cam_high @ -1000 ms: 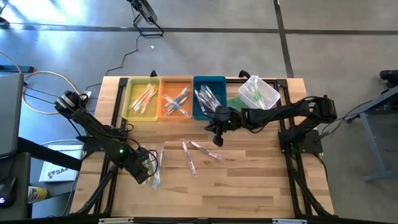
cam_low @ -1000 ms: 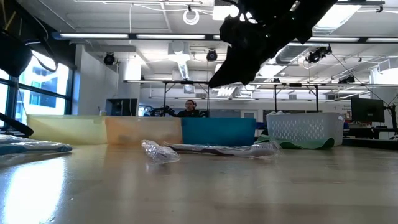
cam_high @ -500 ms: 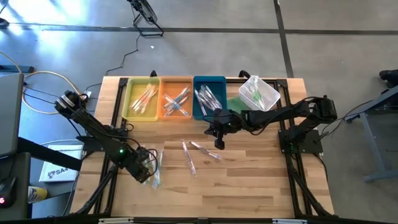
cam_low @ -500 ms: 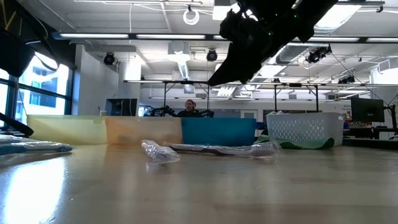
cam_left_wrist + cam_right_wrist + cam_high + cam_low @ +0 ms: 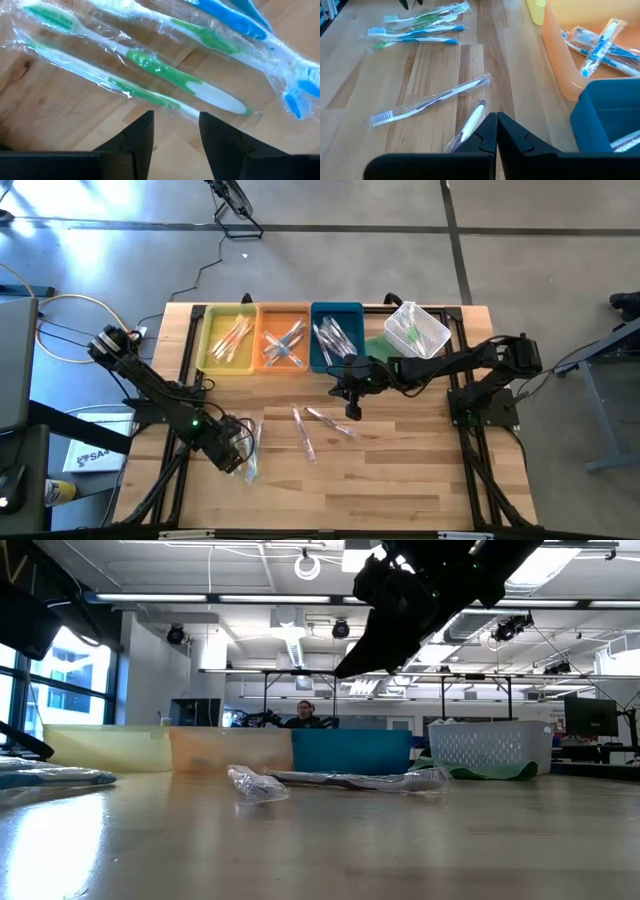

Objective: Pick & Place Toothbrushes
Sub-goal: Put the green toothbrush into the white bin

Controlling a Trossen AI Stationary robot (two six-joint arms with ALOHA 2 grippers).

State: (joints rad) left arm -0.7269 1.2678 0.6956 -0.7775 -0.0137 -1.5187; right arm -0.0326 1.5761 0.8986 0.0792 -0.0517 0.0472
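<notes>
Wooden table seen from above, left to right. Left gripper low at the table's left front, fingers parted, nothing between them; green and blue wrapped toothbrushes lie just beyond its tips. Two more wrapped toothbrushes lie loose mid-table. Right gripper hangs above the table just beside them, fingers pressed together, empty. Along the back edge: yellow tray with pale-handled brushes; orange tray touching it, holding blue and white ones; blue tray next, with white ones. White mesh basket at right holds green brushes.
</notes>
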